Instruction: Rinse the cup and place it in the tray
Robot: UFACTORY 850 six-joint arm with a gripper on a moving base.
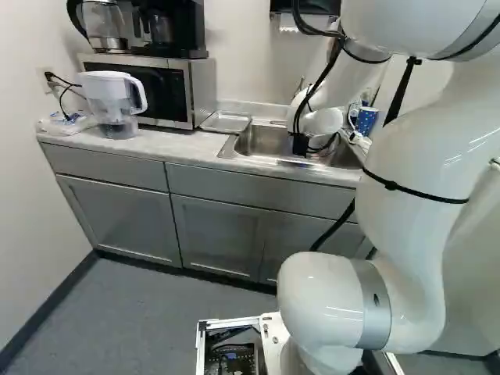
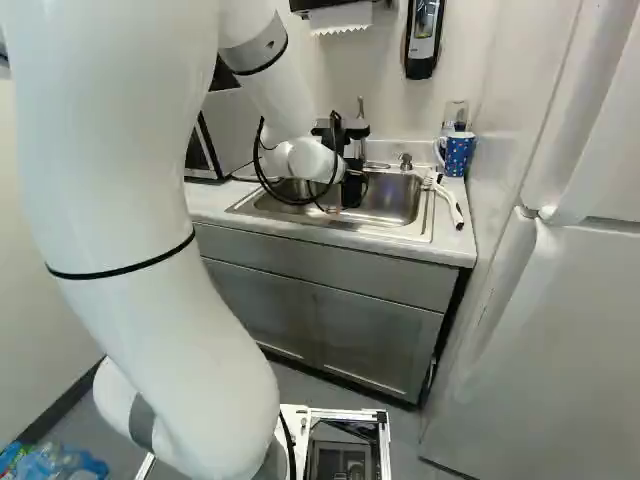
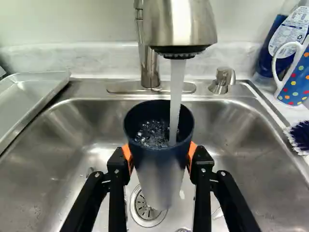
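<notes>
Your gripper (image 3: 159, 153), fingers partly apart, clamps the cup (image 3: 157, 169) over the sink (image 3: 63, 125), water (image 3: 176, 89) running into it; rinsing seems under way; you have placing in the tray (image 3: 30, 96) left.

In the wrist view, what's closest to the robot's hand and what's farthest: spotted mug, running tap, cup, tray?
1. Cup: between the fingers of the hand.
2. Tap: just above the cup, water running in.
3. Mug and tray, farthest, at opposite sides of the sink: too close to call.
</notes>
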